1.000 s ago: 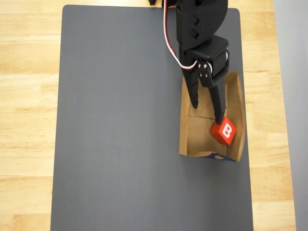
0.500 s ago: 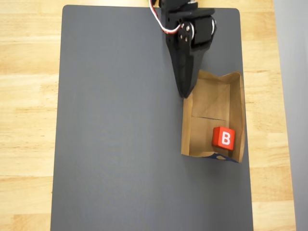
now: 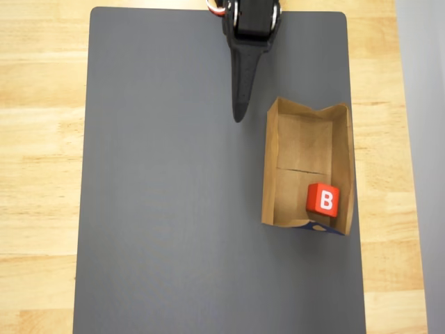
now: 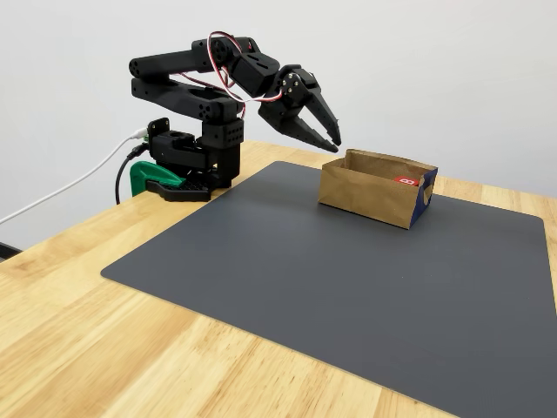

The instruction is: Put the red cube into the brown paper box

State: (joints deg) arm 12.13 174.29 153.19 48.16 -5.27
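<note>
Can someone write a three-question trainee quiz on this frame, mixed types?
1. True or false: the red cube lies inside the paper box.
2. Multiple choice: in the overhead view, where in the box is the cube? A) at the end nearest the arm B) in the middle, on the floor crease C) at the end with the dark blue patch
3. Short answer: is the hand touching the box?

Key
1. True.
2. C; the white letter B faces up.
3. No. In the overhead view it is to the upper left of the box, over the grey mat, holding nothing.
</note>
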